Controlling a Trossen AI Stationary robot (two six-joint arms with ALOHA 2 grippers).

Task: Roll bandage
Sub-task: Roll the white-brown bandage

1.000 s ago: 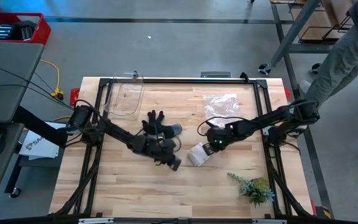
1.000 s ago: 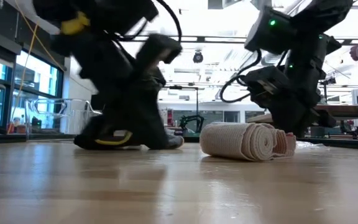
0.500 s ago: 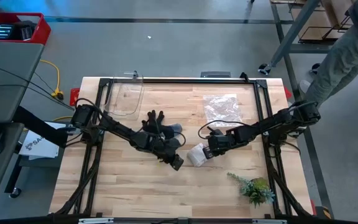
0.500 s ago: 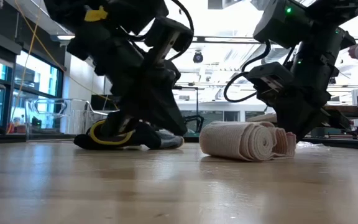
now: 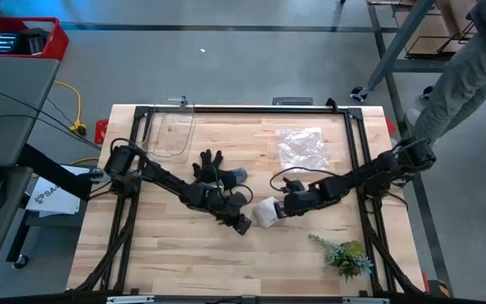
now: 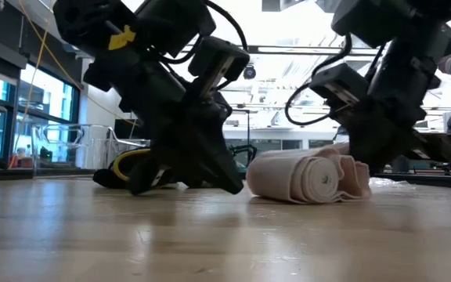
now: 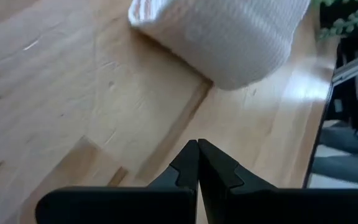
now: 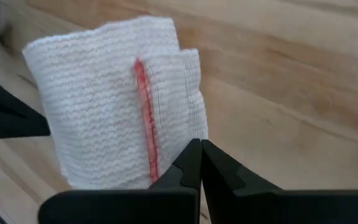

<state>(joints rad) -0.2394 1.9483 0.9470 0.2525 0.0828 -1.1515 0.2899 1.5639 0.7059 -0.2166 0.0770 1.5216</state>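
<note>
Black fingers of the left gripper (image 7: 197, 163) are pressed together with nothing between them, tip low over the wood just beside the bandage (image 5: 266, 212). The right gripper (image 8: 200, 163) is likewise clenched and empty, its tip at the opposite side of the roll, against the loose outer flap with the red line. So the bandage lies between the two tips, a nearly finished roll resting on the table (image 5: 184, 262) and gripped by neither.

The risk, as I judge it, is the free flap: nothing pins it, so a push from either tip could slide the roll across the smooth wood instead of turning it, or let the layers spring loose. Two closed tips meeting from both sides could also flatten the roll or knock into each other.
</note>
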